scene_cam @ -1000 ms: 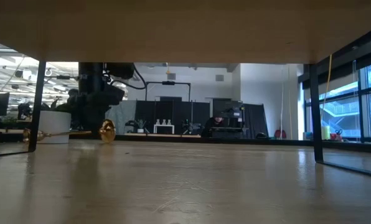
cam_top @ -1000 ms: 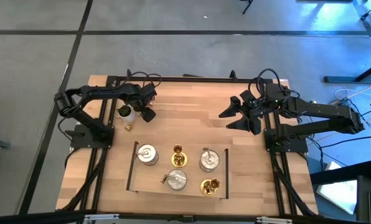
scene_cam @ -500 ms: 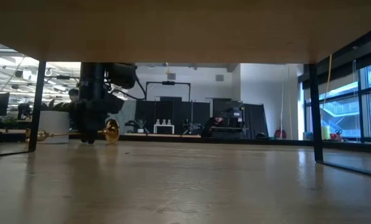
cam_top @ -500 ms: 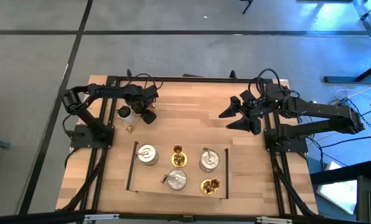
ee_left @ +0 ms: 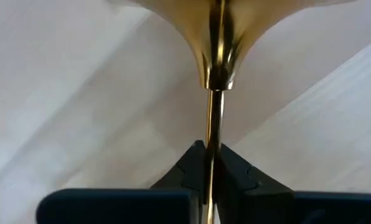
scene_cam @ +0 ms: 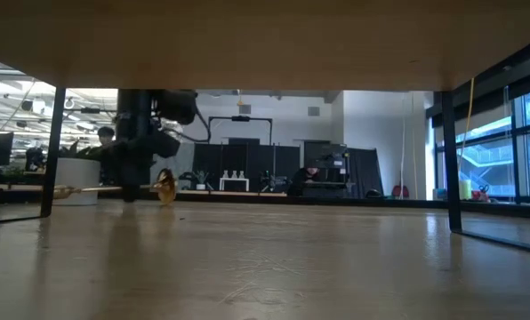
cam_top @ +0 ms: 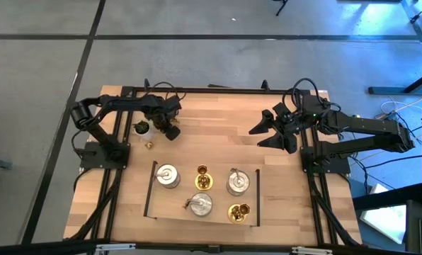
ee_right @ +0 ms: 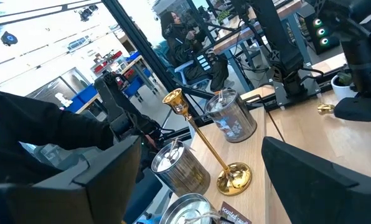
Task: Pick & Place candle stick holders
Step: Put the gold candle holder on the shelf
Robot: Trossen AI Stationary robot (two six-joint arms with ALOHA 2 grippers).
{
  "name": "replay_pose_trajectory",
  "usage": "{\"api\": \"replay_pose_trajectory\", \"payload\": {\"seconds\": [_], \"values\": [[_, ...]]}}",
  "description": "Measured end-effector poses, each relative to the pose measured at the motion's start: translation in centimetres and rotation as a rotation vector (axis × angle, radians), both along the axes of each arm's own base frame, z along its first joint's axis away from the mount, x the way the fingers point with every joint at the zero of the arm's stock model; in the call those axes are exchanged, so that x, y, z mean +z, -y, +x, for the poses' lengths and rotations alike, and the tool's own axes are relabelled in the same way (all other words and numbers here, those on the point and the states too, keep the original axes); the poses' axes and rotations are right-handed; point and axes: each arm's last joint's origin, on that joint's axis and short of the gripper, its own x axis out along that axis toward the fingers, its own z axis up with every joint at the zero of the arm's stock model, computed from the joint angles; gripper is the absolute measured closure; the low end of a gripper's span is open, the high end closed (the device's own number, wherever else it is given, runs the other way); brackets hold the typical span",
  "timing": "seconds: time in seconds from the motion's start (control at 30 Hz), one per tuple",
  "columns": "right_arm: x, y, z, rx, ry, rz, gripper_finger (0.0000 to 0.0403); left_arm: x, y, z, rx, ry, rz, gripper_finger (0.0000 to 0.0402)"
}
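Observation:
A gold holder lies on its side at the table's far left, its slim stem pointing left and its round base beyond my fingers. My left gripper is shut on that stem, next to a small white plant pot. Two gold holders and three squat silver ones stand upright in a dark-framed area at the near middle. My right gripper hovers open and empty at the far right. My left gripper pinches the gold holder's thin stem between its two fingertips, a short way from the flared base. The fingers come from above, pointing down, and lie across the stem. The holder lies about level at table height; whether it is lifted clear I cannot tell.
The white pot stands close to my left gripper's left side. Black frame rails border the standing holders. Bare wood lies between the two grippers. The right wrist view shows a standing gold holder and silver ones.
My left gripper has come down beside the pot onto the lying gold holder. The holder's base end has shifted a little toward the table's right and turned, so it shows more edge-on in the low view.

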Motion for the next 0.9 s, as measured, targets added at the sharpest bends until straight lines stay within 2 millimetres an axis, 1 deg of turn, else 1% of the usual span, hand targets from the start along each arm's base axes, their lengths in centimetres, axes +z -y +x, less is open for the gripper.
{"api": "replay_pose_trajectory", "payload": {"seconds": [0.13, 0.27, 0.37, 0.6, 0.67, 0.77, 0.9], "values": [[0.0, 0.0, 0.0, 0.000, 0.000, 0.000, 0.0065, 1.9, -0.8, 1.2, -0.001, 0.046, 0.033, 0.0390], [0.0, 0.0, 0.0, 0.009, 0.000, 0.000, 0.0065, 4.8, -2.0, 2.9, 0.004, 0.126, 0.086, 0.0392], [0.0, 0.0, 0.0, 0.011, 0.000, 0.001, 0.0066, 7.5, -2.8, 4.2, 0.020, 0.217, 0.122, 0.0392], [0.0, 0.0, 0.0, 0.011, 0.000, 0.001, 0.0066, 15.0, -4.2, 6.7, 0.077, 0.485, 0.177, 0.0392], [0.0, 0.0, 0.0, 0.010, -0.003, 0.007, 0.0066, 17.1, -4.2, 7.2, 0.084, 0.561, 0.191, 0.0392], [0.0, 0.0, 0.0, 0.008, -0.013, 0.032, 0.0066, 20.0, -3.6, 8.1, 0.078, 0.663, 0.218, 0.0392], [0.0, 0.0, 0.0, 0.007, -0.014, 0.043, 0.0065, 22.9, -2.3, 9.5, 0.074, 0.809, 0.240, 0.0392]]}}
